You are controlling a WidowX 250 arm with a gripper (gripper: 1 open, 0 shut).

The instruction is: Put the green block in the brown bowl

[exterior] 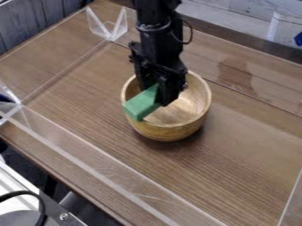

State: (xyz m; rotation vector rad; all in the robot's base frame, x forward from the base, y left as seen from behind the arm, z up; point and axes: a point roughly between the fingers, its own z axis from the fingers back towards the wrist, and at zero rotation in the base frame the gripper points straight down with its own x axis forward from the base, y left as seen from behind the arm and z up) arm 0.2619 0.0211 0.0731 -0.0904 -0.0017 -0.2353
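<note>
The brown bowl stands on the wooden table near the middle of the view, its pale inside showing. The black gripper points straight down over the bowl's left half. It is shut on the green block, which hangs tilted with its lower end just above the bowl's near left rim. The block's upper end is hidden between the fingers.
Clear plastic walls fence the wooden table along the front and left. A cable runs from the arm at the back. Black equipment shows at the bottom left corner.
</note>
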